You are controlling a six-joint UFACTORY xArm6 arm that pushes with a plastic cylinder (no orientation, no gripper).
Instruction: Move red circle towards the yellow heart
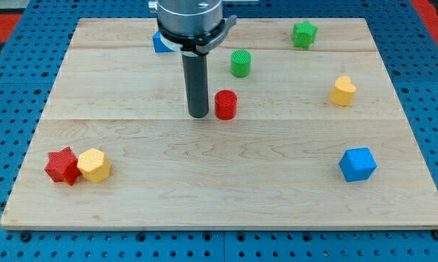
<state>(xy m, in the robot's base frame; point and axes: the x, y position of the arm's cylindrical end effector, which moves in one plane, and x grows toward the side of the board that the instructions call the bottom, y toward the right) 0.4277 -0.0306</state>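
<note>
Camera view shows my tip [198, 115] resting on the wooden board [204, 196], with the red circle [225, 105] just beside it toward the view's right; whether they touch, I cannot tell. From my tip, the yellow heart [342, 91] sits well apart to the view's right, the green cylinder [240, 64] is near and up-right, and a blue block [161, 42] peeks out behind the arm above. I have no pincer to report, only this rod; far down-left the red star [62, 165] touches a yellow hexagon [94, 164].
</note>
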